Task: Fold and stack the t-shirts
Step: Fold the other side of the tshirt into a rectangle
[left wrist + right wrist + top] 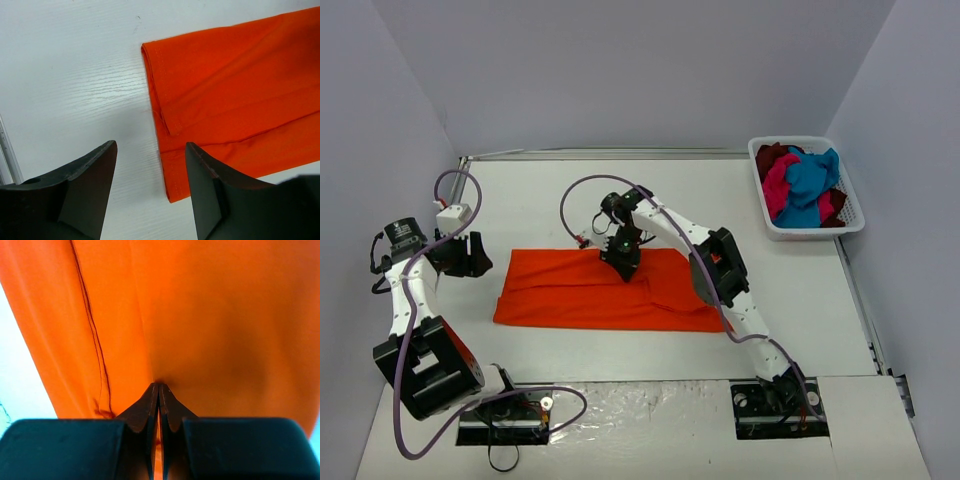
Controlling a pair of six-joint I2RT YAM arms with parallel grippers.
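On the middle of the white table (620, 195) the orange t-shirt (580, 295) lies flat, folded into a long band that runs from left to right. At its far edge, a little right of the middle, the right claw (621, 264) points down onto the cloth; in the right wrist view its two fingers are pressed together, a thin strip of orange shows between them, and the creases of the cloth run toward their tips, but it only presses on the orange t-shirt. Just left of the shirt's left end the left claw (151, 150) hangs above the table with its fingers moderately apart and nothing between them. At the far right corner stands a white basket (810, 229), well apart from the orange shirt, with a teal-blue t-shirt (810, 180), a magenta t-shirt (778, 186) and a dark red t-shirt (770, 157) crumpled together inside.
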